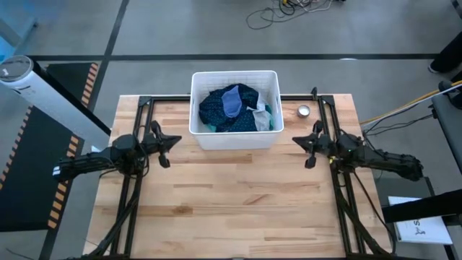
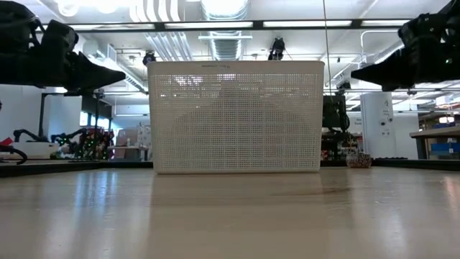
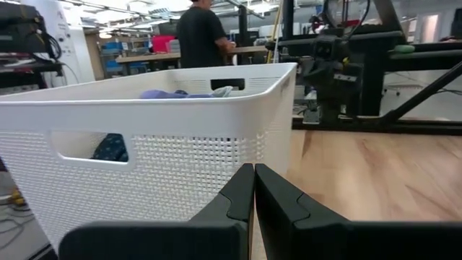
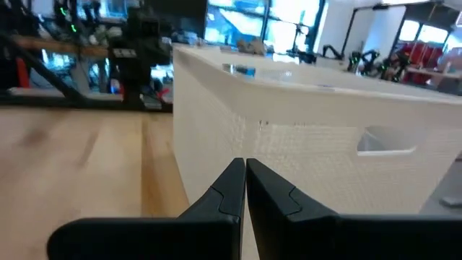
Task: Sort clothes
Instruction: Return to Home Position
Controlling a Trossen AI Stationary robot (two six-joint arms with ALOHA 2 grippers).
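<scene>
A white plastic basket (image 1: 234,108) stands at the table's far middle. The clothes lie piled inside it: a dark navy patterned garment (image 1: 216,108), a blue-purple piece (image 1: 231,101) on top, a teal one (image 1: 271,123) and a pale piece (image 1: 260,115) at the right. In the left wrist view the navy cloth (image 3: 110,148) shows through the basket's handle slot. My left gripper (image 1: 170,141) is shut and empty, left of the basket, above the table. My right gripper (image 1: 302,143) is shut and empty, right of the basket.
A small round metal tin (image 1: 304,110) sits on the table to the basket's right. Bare wooden tabletop (image 1: 238,195) lies in front of the basket. A person (image 3: 202,32) stands in the room beyond the table.
</scene>
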